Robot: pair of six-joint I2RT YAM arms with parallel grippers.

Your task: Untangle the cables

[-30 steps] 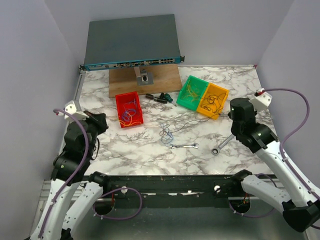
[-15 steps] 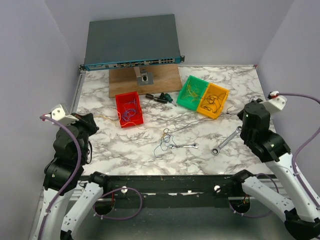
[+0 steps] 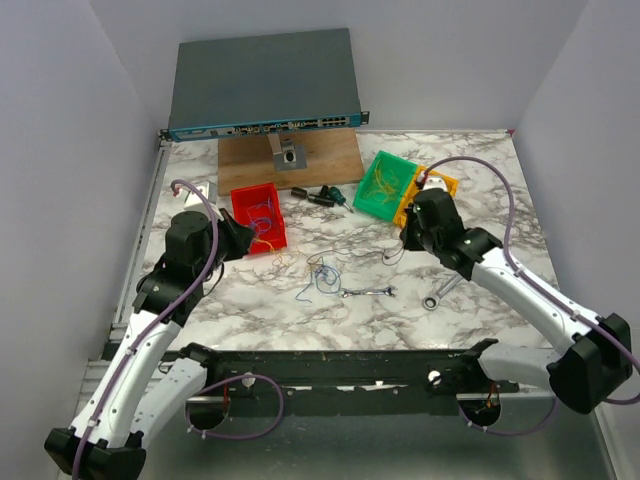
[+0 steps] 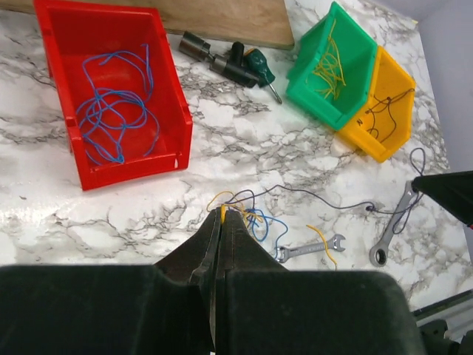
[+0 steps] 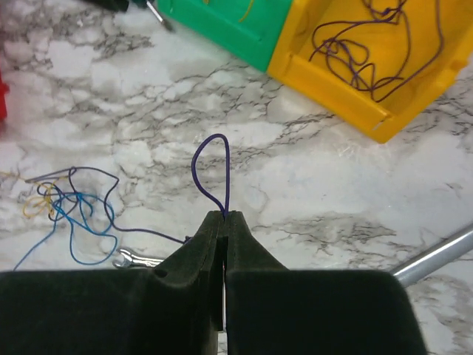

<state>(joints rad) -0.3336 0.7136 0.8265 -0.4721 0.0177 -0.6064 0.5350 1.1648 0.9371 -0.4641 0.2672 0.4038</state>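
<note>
Wrenches lie nearest us on the marble table (image 3: 480,170): a small spanner (image 3: 368,292) and a ratchet wrench (image 3: 440,291). Just beyond, we see the cables (image 3: 322,272), a loose blue, yellow and purple tangle at mid-table. Our left gripper (image 4: 222,216) is pressed together on a yellow strand; our right gripper (image 5: 224,217) pinches a purple loop. Farther back stand the red bin (image 4: 170,81), green bin (image 4: 355,52) and yellow bin (image 4: 395,78), each holding wires.

In the pinched right jaws, a purple wire loop (image 5: 227,177); blue-and-yellow cable tangle (image 5: 74,208) at left; yellow bin (image 5: 332,103) upper right.
</note>
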